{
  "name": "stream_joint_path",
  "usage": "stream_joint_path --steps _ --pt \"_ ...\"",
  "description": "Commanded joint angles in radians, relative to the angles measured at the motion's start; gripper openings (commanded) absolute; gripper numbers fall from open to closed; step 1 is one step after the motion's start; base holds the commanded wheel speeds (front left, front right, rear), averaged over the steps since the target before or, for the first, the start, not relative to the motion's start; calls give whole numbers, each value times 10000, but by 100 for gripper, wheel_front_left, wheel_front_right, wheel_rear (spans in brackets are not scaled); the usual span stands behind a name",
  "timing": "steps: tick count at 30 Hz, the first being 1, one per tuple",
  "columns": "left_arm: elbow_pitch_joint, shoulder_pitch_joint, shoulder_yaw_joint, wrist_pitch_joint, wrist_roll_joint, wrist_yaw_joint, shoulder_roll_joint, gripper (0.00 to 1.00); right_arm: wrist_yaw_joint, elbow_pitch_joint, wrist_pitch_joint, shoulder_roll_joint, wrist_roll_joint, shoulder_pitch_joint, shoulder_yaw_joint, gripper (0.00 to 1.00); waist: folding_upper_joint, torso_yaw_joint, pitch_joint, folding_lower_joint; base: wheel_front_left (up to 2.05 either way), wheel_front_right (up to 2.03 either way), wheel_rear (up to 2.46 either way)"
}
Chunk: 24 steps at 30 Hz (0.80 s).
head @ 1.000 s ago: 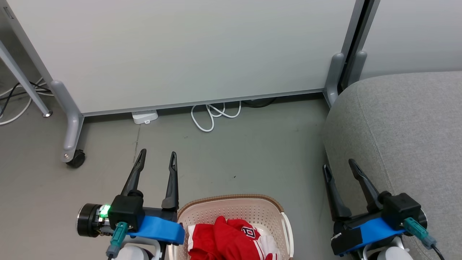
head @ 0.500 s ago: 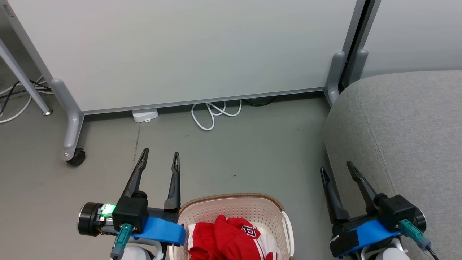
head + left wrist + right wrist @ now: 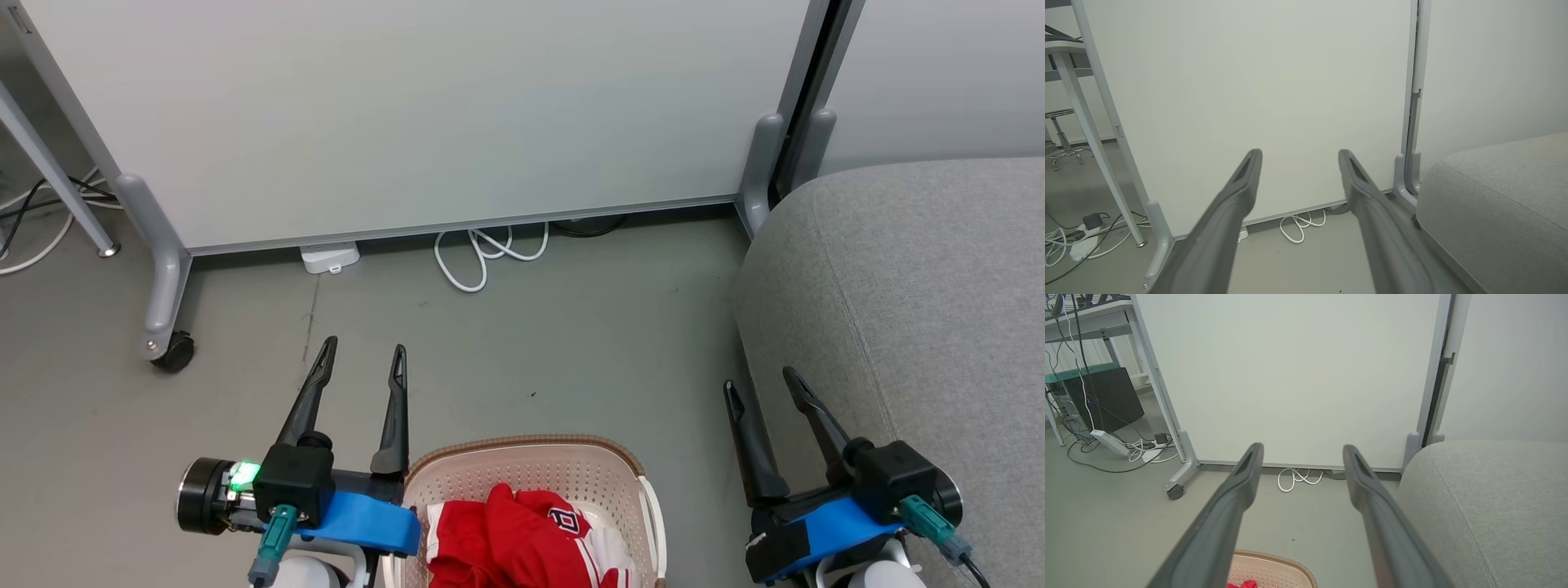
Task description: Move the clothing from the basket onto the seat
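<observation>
Status: clothing lies heaped in the basket, bottom centre of the head frame and partly cut off by the lower edge. The seat takes up the right side, with nothing on the part I can see.
Left gripper: fingers apart, empty, lower left, just beside the basket rim.
Right gripper: fingers apart, empty, lower right, close to the seat's front edge.
Risk, grasp: the red fabric looks bunched together. I judge a pinch on one fold may drag the rest over the rim onto the floor.
Risk, basket: it looks light. A finger caught in the perforated wall could lift or tip it.
Risk, reach: the heap sits at the frame's bottom edge, so I'd go in half blind.
Risk, right arm: swinging inward, it could scrape the seat.
Change from earlier frame: the whole head picture has shifted slightly, white cable and caster with it. I take that as camera motion. Clothing and basket are unmoved, and both grippers are as wide apart as before.
</observation>
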Motion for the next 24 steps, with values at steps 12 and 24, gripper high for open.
stream_joint_path --steps 12,24 --pt "665 -806 -439 -37 97 -532 -12 100 22 -87 -48 -54 -26 -394 -44 100 0 -178 504 0 0 0 0" --pt "2653 -2461 -1633 -37 418 -1134 483 100 22 -340 -46 -53 -173 -1083 -143 100 0 -798 1880 0 0 0 0"
